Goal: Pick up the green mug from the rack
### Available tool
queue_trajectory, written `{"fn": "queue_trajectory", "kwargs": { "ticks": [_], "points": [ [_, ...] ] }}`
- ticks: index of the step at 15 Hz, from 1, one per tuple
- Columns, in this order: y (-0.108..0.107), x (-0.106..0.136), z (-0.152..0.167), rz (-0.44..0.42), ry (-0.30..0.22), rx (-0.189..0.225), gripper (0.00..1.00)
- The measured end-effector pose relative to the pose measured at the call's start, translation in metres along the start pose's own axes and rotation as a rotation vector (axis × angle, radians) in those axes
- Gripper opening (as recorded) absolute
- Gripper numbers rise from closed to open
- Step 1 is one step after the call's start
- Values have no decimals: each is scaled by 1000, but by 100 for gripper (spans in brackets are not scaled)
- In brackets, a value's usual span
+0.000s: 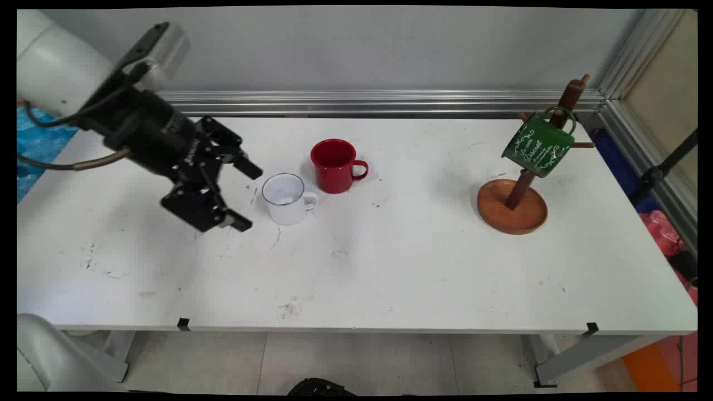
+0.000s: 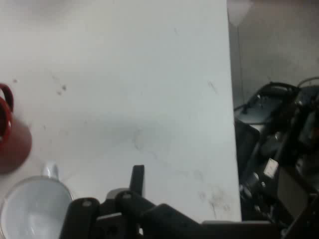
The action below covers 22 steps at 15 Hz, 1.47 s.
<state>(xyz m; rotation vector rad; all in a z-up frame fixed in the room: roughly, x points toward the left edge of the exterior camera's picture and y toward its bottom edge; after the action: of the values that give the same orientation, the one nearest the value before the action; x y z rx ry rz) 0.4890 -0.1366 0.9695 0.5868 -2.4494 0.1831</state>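
My black gripper hangs well above the table's left part, open, with nothing between its fingers. Just to its right stands a white enamel mug, handle to the right, well below the fingertips and apart from them. A red mug stands right behind the white one, handle to the right. In the hand view the white mug lies at the bottom left, the red mug at the left edge, and one finger rises from the bottom.
A wooden mug tree stands at the right, with a green mug hung on one of its pegs. The table's front edge runs along the near side; the hand view shows dark gear past the edge.
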Motion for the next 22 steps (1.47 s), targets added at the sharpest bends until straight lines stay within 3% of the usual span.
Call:
{"fn": "queue_trajectory", "kwargs": {
  "ticks": [13, 22],
  "points": [
    [-54, 83, 63, -5, 190, 34, 100],
    [-99, 132, 114, -26, 320, -12, 100]
  ]
}}
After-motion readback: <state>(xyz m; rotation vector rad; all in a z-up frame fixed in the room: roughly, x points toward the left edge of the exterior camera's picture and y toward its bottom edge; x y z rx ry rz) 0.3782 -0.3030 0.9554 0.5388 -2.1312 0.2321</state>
